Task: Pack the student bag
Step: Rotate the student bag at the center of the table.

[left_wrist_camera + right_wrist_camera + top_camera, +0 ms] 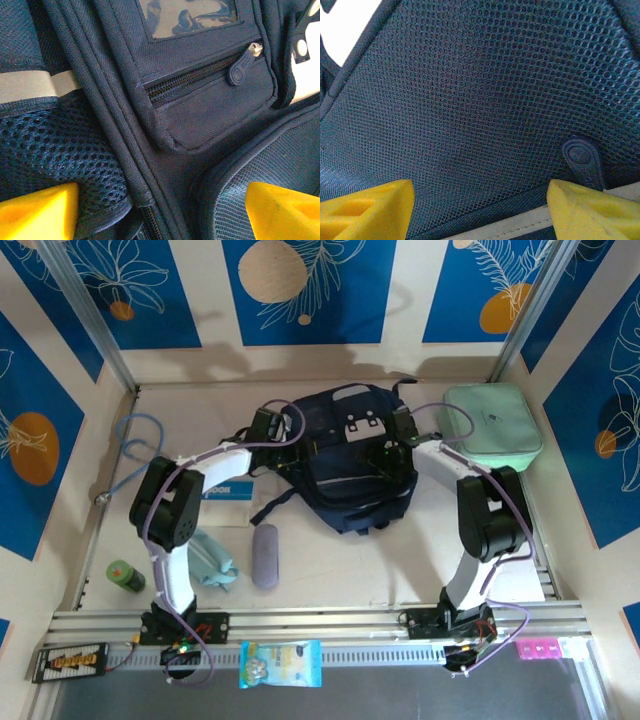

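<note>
Bag: navy fabric student bag (350, 465), mid-table.
Grippers: left gripper (268, 423), right gripper (400, 428) spread over it (nothing grasped).
Around: mint green zip case (492, 425) at its right; lilac oblong pouch (265, 555).
Surface: cream table (340, 575), blue walls (300, 290).

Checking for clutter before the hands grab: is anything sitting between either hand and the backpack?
Nothing visible does. The left hand and right hand are both right at the backpack, and its own navy fabric and mesh lie directly between their open fingers.
</note>
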Controlling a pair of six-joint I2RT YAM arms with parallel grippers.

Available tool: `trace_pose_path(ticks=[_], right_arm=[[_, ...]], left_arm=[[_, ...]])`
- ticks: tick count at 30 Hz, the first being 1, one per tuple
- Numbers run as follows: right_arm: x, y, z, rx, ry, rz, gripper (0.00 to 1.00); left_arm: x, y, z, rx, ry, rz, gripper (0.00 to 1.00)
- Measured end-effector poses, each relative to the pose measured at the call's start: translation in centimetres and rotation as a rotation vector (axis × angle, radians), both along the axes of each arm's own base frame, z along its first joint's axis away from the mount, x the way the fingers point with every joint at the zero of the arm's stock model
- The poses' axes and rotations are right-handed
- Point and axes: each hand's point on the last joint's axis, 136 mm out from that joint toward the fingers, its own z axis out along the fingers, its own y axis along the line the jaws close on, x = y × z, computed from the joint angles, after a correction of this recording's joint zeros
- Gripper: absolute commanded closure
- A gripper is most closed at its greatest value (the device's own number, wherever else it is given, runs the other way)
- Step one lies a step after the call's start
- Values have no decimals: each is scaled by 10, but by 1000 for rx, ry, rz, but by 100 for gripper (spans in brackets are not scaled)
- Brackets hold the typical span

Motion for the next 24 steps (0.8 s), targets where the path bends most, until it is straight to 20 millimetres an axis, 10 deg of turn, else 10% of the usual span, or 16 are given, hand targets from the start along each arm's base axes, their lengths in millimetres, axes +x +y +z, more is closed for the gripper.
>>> trace_pose_path(ticks=[6, 11, 17, 24], right_arm=[[-5, -12, 17, -9, -26, -13, 29], [-13, 4, 54, -24, -97, 75, 26], [-21, 44, 89, -5, -195, 215, 14], [-41, 81, 89, 19, -191, 320, 14]], left_arm=[[2, -13, 8, -6, -23, -48, 8], [-9, 14, 38, 51, -83, -22, 1], [-28, 103, 57, 140, -115, 159, 0], [-60, 215, -10, 227, 93, 437, 3]])
